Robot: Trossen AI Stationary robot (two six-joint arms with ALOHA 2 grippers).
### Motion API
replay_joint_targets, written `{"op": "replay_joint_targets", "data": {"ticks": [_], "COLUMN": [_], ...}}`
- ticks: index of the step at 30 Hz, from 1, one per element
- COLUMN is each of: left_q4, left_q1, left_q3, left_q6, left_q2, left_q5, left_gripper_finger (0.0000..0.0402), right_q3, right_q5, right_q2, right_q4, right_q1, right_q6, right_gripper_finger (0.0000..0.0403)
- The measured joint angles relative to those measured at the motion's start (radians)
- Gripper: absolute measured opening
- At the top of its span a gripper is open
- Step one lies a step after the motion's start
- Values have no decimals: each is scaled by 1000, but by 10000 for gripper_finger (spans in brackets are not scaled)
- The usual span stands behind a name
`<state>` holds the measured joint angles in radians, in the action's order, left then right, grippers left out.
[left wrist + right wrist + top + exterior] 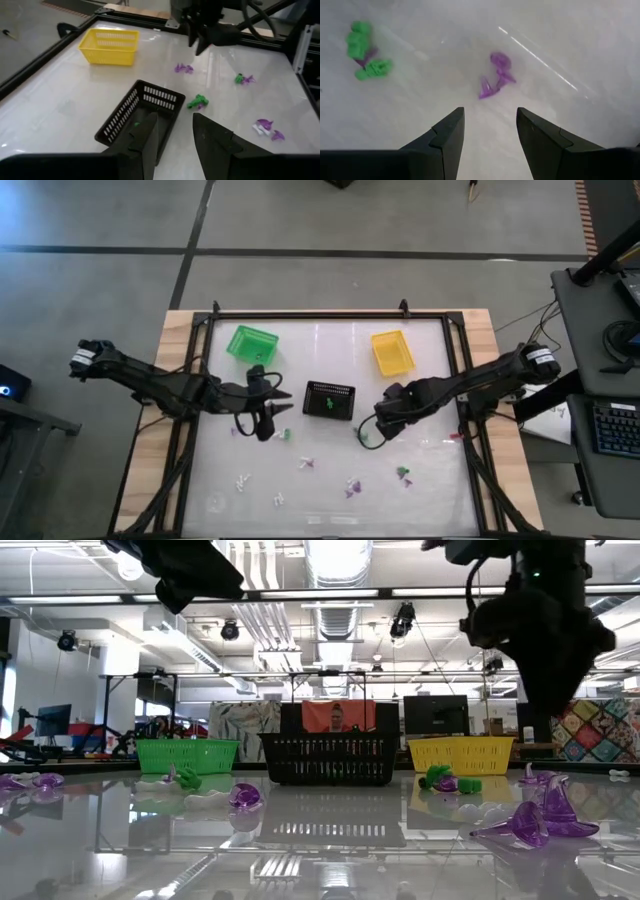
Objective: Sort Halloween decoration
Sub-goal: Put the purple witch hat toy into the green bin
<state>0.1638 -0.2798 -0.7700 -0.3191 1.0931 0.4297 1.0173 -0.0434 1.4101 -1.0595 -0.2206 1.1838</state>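
Note:
The Halloween decoration lies loose on the white table as tiny trinkets: a purple one (497, 75), a green and purple one (366, 52), a green one (198, 102), and white ones (242, 480) near the front. My right gripper (490, 112) points down, open, above the purple trinket and touches nothing. My left gripper (175, 120) hangs open and empty just left of the black basket (329, 399), slanting down toward it. A green trinket (330, 406) lies inside that basket.
A green basket (252, 343) stands at the far left and a yellow basket (392, 352) at the far right, with the black one between them. A black frame (330, 315) rims the table. More trinkets (307, 464) lie scattered across the near half.

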Motion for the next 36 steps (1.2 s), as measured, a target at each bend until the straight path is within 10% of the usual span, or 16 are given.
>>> {"op": "replay_joint_targets", "data": {"ticks": [36], "left_q4": [0], "left_q1": [0], "left_q3": [0], "left_q6": [14], "left_q2": [0], "left_q5": [9], "left_gripper_finger": [105], "right_q3": [-18], "right_q5": [21], "right_q2": [260], "right_q4": [101], "right_q1": [5], "right_q6": [49], "right_gripper_finger": [143]}}
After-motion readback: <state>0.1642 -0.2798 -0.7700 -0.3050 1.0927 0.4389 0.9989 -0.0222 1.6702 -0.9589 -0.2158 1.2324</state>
